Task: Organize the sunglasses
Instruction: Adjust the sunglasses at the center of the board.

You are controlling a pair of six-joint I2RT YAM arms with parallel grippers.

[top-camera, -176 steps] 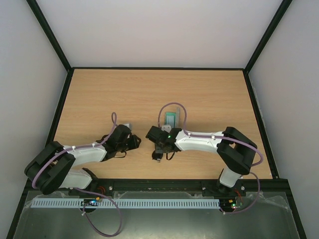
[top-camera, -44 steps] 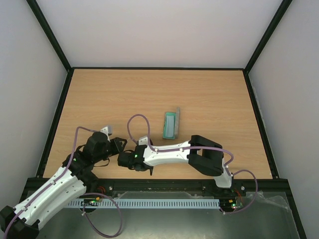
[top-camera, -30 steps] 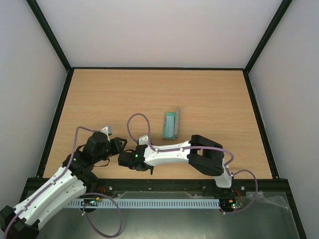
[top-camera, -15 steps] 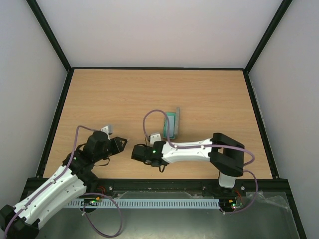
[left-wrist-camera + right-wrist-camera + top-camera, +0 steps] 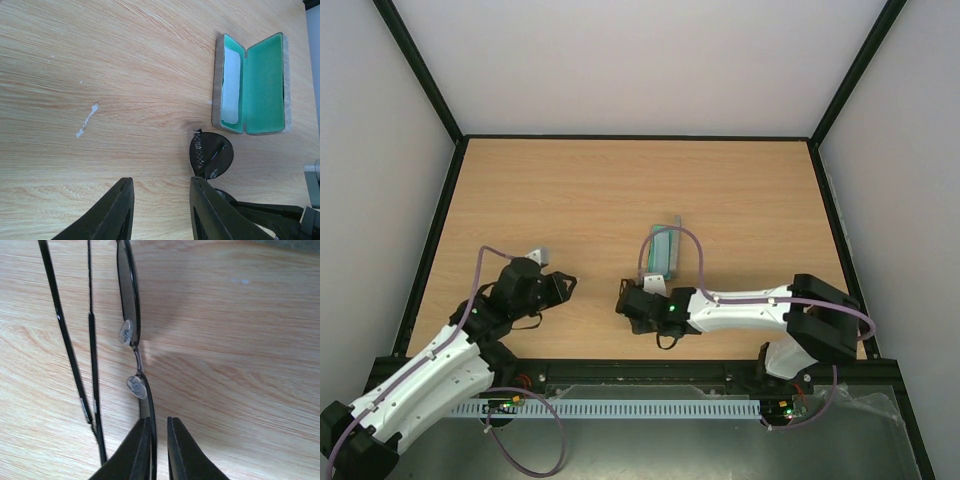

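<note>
The sunglasses are a slim pair with a thin black frame, dark round lenses and folded arms. My right gripper is shut on the rim of one lens, just past the nose pads. In the left wrist view one round dark lens shows just below the open grey case, which is green inside. In the top view my right gripper sits just in front of the case. My left gripper is open and empty to its left, with bare wood between its fingers.
A light blue cloth lies in one half of the case. The right arm's purple cable arcs over the case. A small white scuff marks the table. Black frame rails edge the table.
My right gripper has moved right and a little back, away from the left gripper toward the case, taking the sunglasses along. The left gripper has shifted slightly back and stays open.
</note>
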